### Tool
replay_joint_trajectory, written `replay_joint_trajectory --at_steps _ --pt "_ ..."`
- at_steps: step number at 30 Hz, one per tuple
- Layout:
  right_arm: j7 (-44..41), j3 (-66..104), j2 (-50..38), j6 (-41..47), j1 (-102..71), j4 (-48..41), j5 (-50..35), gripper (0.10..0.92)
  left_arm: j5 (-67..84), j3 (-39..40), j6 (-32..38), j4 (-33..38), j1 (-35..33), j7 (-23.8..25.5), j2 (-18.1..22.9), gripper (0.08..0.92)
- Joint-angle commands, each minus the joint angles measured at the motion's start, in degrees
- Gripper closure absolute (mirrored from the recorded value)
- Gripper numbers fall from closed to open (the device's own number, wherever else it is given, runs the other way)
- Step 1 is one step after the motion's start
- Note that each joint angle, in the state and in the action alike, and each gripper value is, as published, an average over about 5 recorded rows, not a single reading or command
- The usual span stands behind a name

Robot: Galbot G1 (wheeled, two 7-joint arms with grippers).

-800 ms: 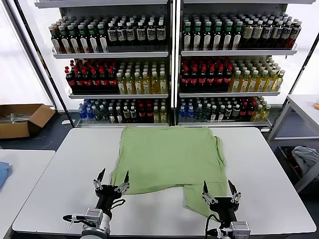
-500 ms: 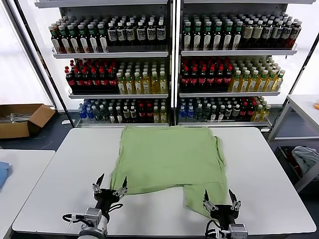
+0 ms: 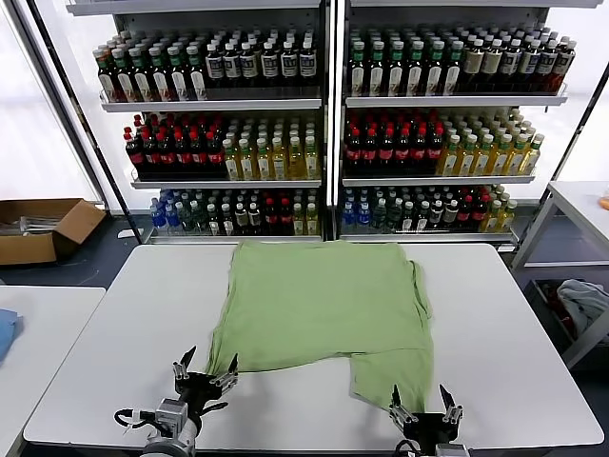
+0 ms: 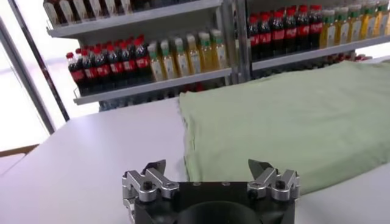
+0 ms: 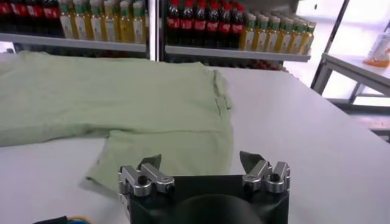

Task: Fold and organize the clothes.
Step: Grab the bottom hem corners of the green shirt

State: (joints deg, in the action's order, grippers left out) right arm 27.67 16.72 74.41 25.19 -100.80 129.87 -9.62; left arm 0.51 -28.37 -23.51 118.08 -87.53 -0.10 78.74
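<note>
a: how far along is the folding?
b: barely begun. the polo shirt lies mid-desk, mostly spread, one near flap doubled; more folds remain.
a: pincers?
b: left pincer and right pincer gape wide, empty, at the desk's near edge.

Green shirt flat on table; both claws gaping.
</note>
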Motion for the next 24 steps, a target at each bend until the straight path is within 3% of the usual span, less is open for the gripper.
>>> replay_joint_trajectory --at_steps 1,20,24 --pt "0.89 -0.15 0.06 0.36 -0.76 0.00 -0.18 0.203 3.25 -0.74 -1.56 -2.05 0.42 0.18 -0.95 0.177" --pt "1.53 -0.49 0.79 -0.55 0.20 -4.04 -1.47 0.208 4.49 -0.05 -1.51 -3.08 0.67 0.30 -0.92 0.177" --pt "1.47 -0.33 0.72 -0.61 0.51 -4.74 -1.74 0.281 5.54 -0.11 -1.62 -3.19 0.47 0.54 -0.91 0.182"
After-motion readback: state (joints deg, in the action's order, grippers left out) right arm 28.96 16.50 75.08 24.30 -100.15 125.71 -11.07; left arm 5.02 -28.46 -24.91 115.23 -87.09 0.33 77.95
